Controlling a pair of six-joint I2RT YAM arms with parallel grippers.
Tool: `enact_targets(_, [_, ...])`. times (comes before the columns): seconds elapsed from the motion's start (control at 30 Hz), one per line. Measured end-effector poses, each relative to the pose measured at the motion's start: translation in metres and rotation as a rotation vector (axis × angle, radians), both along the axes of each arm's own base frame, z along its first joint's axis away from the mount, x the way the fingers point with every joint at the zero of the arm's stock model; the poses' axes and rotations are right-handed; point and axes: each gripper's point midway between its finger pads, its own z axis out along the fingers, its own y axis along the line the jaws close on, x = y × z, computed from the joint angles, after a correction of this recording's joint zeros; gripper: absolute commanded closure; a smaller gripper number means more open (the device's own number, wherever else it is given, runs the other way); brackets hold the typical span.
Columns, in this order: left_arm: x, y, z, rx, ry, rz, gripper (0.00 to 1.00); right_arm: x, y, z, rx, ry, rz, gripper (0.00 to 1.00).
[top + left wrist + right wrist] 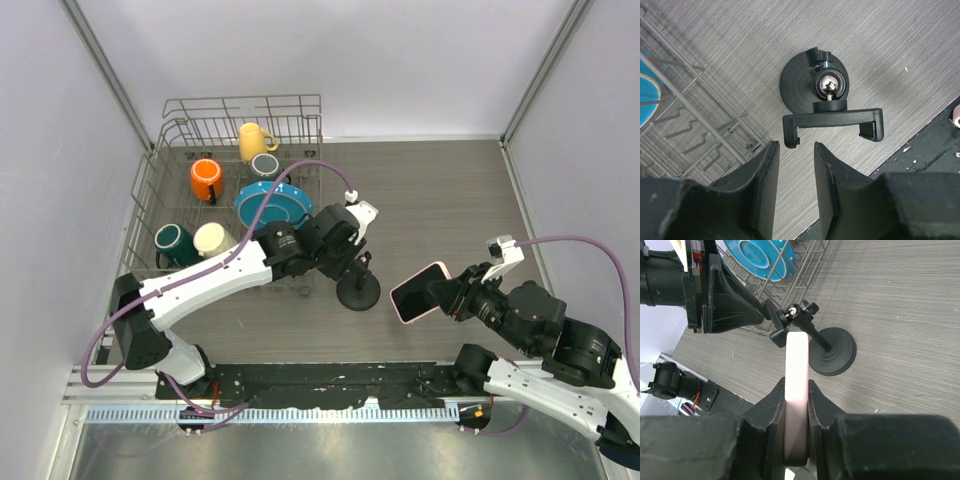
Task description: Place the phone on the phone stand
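While clamped edge-on between shut right gripper jaws, phone is held right of centre, beside phone stand, not on it. Left gripper seen parted, empty, just short of stand cradle. Dish rack seen upper left.

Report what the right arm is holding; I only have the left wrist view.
Observer: The right fingers are clamped on the phone, which is held edge-on.
Operator: Give me its position relative to the phone stand.
Observer: Seen from above, the phone is apart from the phone stand, off to its right.
Operator: Tell me which way the screen faces.
Observer: The dark screen is tilted up toward the top camera.
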Motion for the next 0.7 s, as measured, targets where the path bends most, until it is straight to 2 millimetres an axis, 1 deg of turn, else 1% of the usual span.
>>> enact_targets(0.07, [0.0002, -0.0016, -0.0002, 0.001, -0.008, 0.000, 0.67, 0.0002, 0.0010, -0.0005, 0.001, 0.000, 0.002, 0.99])
enact_targets(0.37, [0.0049, -0.0034, -0.0035, 0.028, -0.045, 0.004, 0.73, 0.0018, 0.0042, 0.0002, 0.003, 0.000, 0.004, 0.99])
enact_targets(0.7, [0.0043, -0.0047, -0.0057, 0.045, -0.071, 0.003, 0.71, 0.0044, 0.0095, -0.0010, -0.001, 0.003, 0.009, 0.99])
